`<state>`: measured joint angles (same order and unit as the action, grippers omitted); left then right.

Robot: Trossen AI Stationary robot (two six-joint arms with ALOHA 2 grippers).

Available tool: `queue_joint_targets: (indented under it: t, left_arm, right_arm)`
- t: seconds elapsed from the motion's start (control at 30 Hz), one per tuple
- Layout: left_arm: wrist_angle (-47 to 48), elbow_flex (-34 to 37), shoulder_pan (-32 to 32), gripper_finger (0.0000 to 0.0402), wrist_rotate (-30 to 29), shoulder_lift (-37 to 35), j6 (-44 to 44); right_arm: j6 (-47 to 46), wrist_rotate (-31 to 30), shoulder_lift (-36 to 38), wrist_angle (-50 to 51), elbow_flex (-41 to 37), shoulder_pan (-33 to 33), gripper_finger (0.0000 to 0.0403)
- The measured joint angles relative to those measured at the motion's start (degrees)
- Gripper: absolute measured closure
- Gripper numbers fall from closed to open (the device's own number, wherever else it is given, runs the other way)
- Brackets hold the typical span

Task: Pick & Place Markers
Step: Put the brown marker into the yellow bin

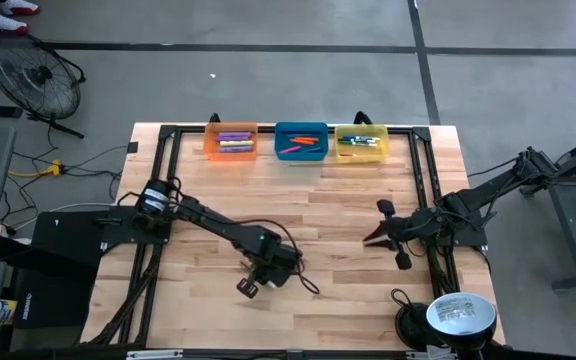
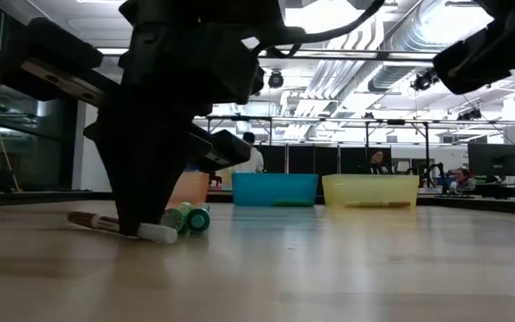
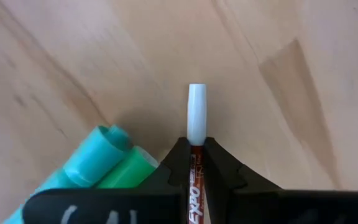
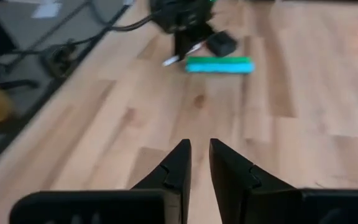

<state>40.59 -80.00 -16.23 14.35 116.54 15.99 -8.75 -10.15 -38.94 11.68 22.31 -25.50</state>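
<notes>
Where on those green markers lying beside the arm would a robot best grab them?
Probably across the middle of the barrel, coming straight down from above. The green markers lie flat on the table, side by side and touching, so only their tops are free. The left gripper, jaws shut on a brown marker, stands close beside them, so taking one alone looks tricky.

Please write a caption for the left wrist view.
Left gripper shut on a marker beside green markers.

Green markers (image 3: pixel 104 163) crowd the left claw (image 3: pixel 196 163); bare table (image 1: pixel 348 200) beyond.
</notes>
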Motion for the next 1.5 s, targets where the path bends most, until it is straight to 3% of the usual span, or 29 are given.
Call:
queue_joint_targets:
  t: [0.2, 0.7, 1.13, 1.3, 1.5]
  left_arm:
    - [1.39, -6.2, 1.05, 0.039, -4.93, 0.19, -0.04]
    - [10.84, -29.56, 6.77, 0.0398, -5.0, -0.14, -2.63]
    - [24.19, -30.94, 5.49, 0.0401, -7.98, 0.28, 0.24]
    - [23.79, -30.78, 4.21, 0.0363, -9.38, 1.15, 0.26]
    - [23.42, -30.71, 3.16, 0.0268, -8.71, 3.14, -3.02]
  right_arm:
    - [-1.64, -6.33, 0.0, -1.5, 0.0, 0.0, 0.0354]
    - [-18.26, -6.13, -0.02, -12.98, 0.0, 0.02, 0.0356]
    - [-20.88, -5.85, -0.05, -12.78, 0.0, 0.02, 0.035]
    - [-20.87, -6.06, -0.05, -11.46, 0.0, 0.02, 0.0343]
    - [-21.03, -6.02, -0.05, -10.21, 0.0, 0.01, 0.0338]
